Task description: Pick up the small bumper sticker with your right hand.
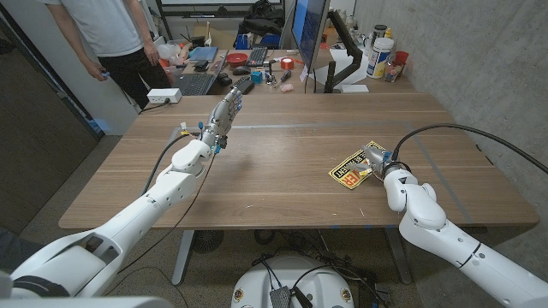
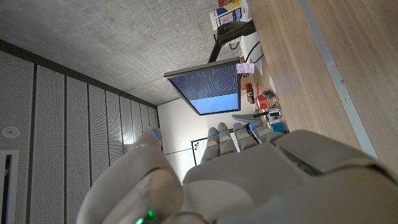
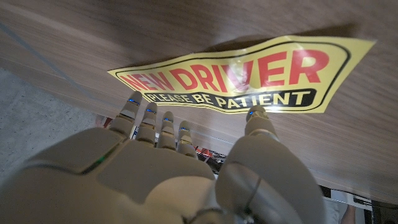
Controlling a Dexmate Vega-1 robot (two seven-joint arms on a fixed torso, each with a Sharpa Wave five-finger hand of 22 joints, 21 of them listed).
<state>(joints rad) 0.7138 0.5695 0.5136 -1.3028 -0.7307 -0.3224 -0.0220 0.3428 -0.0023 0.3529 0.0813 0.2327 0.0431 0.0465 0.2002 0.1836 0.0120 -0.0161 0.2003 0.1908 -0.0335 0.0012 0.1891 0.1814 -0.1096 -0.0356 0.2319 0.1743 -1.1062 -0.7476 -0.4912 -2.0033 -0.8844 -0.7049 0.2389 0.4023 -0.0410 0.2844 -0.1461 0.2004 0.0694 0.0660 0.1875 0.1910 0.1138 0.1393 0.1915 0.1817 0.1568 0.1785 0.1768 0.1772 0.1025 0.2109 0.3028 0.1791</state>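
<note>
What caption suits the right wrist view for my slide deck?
Right hand reaches toward yellow "NEW DRIVER" bumper sticker lying on wooden table.

left robot hand (image 1: pixel 226 114) raised, fingers straight | right robot hand (image 1: pixel 375 162) low (fingers apart)

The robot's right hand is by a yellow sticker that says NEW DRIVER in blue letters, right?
Not quite. The letters are red, not blue; the right wrist view shows it. The right hand is by the yellow sticker, which does say NEW DRIVER, with PLEASE BE PATIENT underneath on a black band.
</note>
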